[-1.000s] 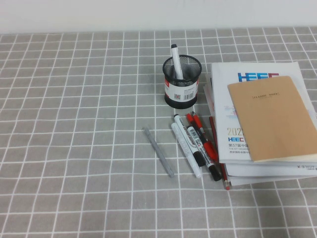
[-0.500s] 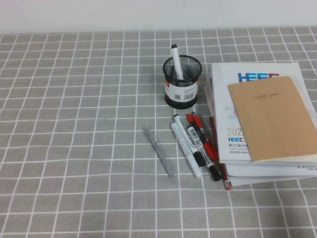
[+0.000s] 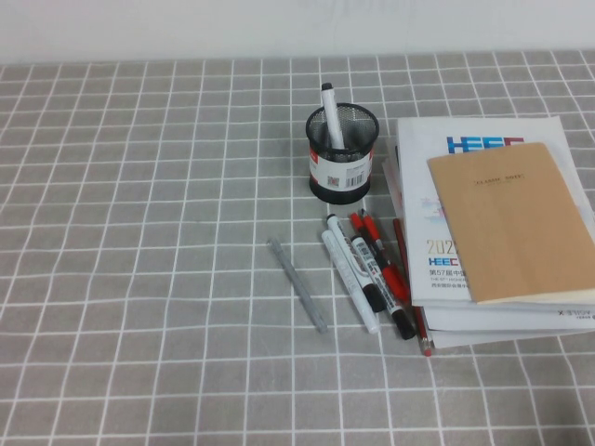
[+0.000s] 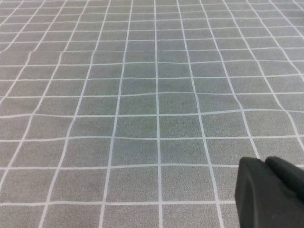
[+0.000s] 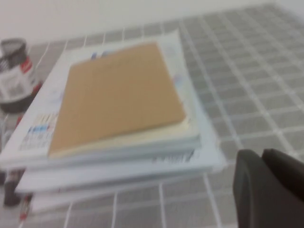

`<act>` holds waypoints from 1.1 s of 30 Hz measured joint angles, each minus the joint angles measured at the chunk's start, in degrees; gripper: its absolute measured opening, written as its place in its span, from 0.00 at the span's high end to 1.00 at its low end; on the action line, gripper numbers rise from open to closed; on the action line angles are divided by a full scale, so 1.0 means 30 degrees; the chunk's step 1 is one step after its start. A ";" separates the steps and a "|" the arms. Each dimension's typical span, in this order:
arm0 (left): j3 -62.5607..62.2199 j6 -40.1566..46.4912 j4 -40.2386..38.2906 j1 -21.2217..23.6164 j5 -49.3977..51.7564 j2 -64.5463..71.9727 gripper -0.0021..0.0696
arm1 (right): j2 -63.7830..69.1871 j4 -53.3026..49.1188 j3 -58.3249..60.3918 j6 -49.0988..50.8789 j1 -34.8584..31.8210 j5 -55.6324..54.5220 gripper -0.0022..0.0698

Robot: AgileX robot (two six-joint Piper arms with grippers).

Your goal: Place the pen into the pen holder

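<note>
The pen holder (image 3: 342,153), a round black mesh cup with a white barcode label and a red patch, stands mid-table. The pen (image 3: 330,113), white-barrelled, stands inside it, leaning, with its small black end up and its lower part behind the mesh. Neither arm shows in the high view. My left gripper (image 4: 263,162) is shut and empty above bare tablecloth. My right gripper (image 5: 260,153) is shut and empty, low beside the stack of books (image 5: 114,99). The holder also shows blurred in the right wrist view (image 5: 14,71).
Several markers (image 3: 372,274), white and red, lie just in front of the holder. A thin clear-grey pen (image 3: 297,283) lies to their left. A stack of books (image 3: 493,223) topped by a brown notebook sits on the right. The cloth is grey with white checks.
</note>
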 joint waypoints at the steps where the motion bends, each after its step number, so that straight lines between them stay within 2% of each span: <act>1: 0.0000 0.0000 0.0000 0.0000 0.0000 0.0000 0.98 | 0.0000 -0.0252 0.0000 0.0438 0.0384 0.0443 0.99; 6: 0.0000 0.0000 0.0000 0.0000 0.0000 0.0000 0.98 | 0.0000 -0.0662 0.0000 0.0778 0.1036 0.2069 0.99; 15: 0.0000 0.0000 0.0000 0.0000 0.0000 0.0000 0.98 | 0.0000 -0.0662 0.0000 -0.3120 0.1036 0.2175 0.99; 33: 0.0000 0.0000 0.0000 0.0000 0.0000 0.0000 0.98 | 0.0000 -0.0662 0.0000 -0.3629 0.1036 0.2218 0.99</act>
